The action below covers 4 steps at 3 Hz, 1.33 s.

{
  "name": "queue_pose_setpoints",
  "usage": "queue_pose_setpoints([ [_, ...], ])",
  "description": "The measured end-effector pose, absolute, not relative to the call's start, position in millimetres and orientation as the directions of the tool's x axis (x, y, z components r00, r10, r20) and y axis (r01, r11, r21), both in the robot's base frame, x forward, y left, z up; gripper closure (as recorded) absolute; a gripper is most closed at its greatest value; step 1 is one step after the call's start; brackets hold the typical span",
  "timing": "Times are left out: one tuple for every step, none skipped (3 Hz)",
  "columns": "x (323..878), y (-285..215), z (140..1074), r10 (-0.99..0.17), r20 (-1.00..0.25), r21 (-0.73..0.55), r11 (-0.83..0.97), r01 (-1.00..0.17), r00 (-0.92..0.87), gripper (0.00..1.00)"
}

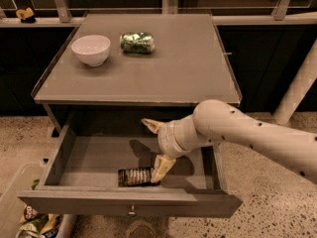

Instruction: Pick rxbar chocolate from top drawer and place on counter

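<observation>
Rxbar chocolate [134, 176], a small flat rectangular bar in dark brown-black wrapper with pale lines, lies flat inside the wide shallow grey wooden top drawer [74, 202], close to its front panel. The drawer is pulled out. The cream two-finger gripper [150, 150] is inside the drawer, jaws wide apart and clamping nothing. Its lower finger [162, 167] points down at the right end of the bar; if it touches, I cannot tell. Its other finger [151, 125] is well apart from the bar. Above the jaws is the flat matte grey counter [173, 78]. Far behind the jaws, on it, are a white round bowl [91, 49] and, beside that, a shiny green can.
</observation>
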<state>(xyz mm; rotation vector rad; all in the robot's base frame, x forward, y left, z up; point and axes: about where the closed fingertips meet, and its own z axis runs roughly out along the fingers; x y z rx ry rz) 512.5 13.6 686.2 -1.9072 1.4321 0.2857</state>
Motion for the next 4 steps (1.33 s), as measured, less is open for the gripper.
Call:
queue_pose_setpoints([
  [508.0, -3.5, 661.6, -0.811, -0.479, -0.404, -0.137, -0.905, 0.337, 0.0],
  [509.9, 13.3, 654.9, -0.822, -0.464, -0.38, -0.151, -0.913, 0.33, 0.0],
  [509.5, 13.6, 655.2, -0.821, -0.467, -0.379, -0.15, -0.913, 0.328, 0.0],
  [510.8, 13.7, 653.2, -0.809, -0.486, -0.372, -0.151, -0.916, 0.331, 0.0],
])
